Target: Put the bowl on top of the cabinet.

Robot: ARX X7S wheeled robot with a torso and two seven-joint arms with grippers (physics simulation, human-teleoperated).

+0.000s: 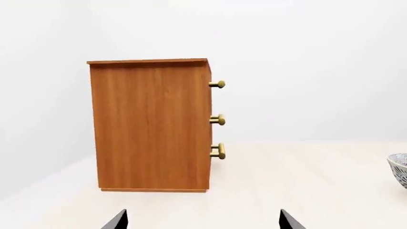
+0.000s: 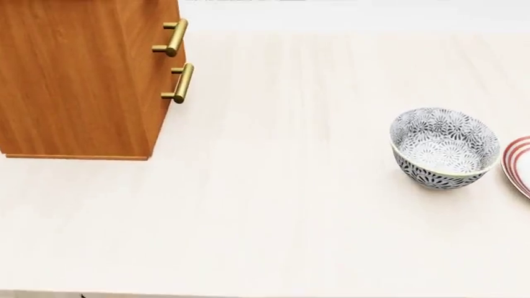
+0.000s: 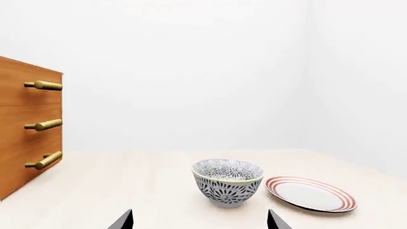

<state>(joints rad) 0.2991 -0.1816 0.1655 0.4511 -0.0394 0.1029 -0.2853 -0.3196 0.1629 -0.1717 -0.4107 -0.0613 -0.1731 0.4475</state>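
White patterned bowl (image 3: 228,182) is left ungrasped on the surface (image 2: 273,205); both grippers are spread, right gripper (image 3: 199,220) lined up for pickup.

Pale wood bench (image 2: 273,205): cabinet (image 2: 79,81) at left, bowl (image 2: 445,148) well right, plate (image 2: 520,166) just beside bowl.

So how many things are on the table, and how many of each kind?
Cabinets: 1, the cabinet, orange-brown wood with brass handles.
Bowls: 1, the bowl, with a dark flower pattern.
Plates: 1, the plate, white with red rings, beside the bowl.
Total: 3 things on the table.
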